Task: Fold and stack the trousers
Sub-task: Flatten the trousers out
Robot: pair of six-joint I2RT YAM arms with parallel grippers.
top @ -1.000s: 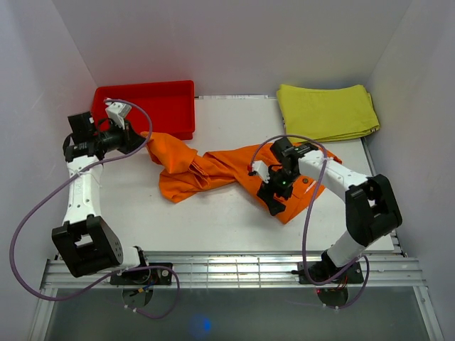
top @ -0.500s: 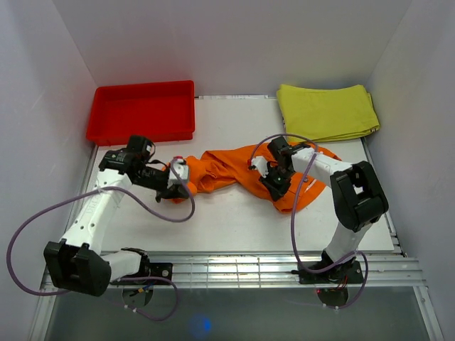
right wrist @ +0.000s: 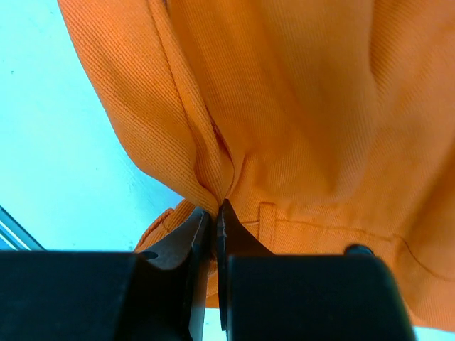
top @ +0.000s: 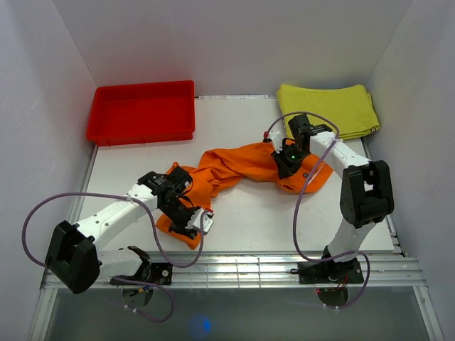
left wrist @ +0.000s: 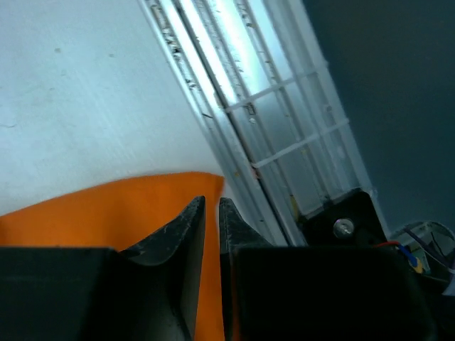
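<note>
The orange trousers (top: pixel 234 167) lie stretched across the table, from a leg end near the front left to a bunched part at mid-right. My left gripper (top: pixel 192 229) sits low over that near leg end. In the left wrist view its jaws (left wrist: pixel 212 201) stand a narrow slit apart, with the trousers (left wrist: pixel 106 206) showing in the slit and the flat hem corner just past the tips. Whether the cloth is pinched I cannot tell. My right gripper (top: pixel 284 162) is shut on a raised fold of the trousers (right wrist: pixel 298 106), pinched between its tips (right wrist: pixel 212 207) beside a stitched seam.
A red tray (top: pixel 141 87) stands at the back left and a folded yellow-green cloth (top: pixel 327 110) at the back right. The metal rails of the table's front edge (left wrist: pixel 242 92) run close to the left gripper. White walls enclose three sides.
The left arm swung from beside the red tray to the front left, drawing the trouser leg end with it. The right gripper shut on the trousers and moved back and to the right.
</note>
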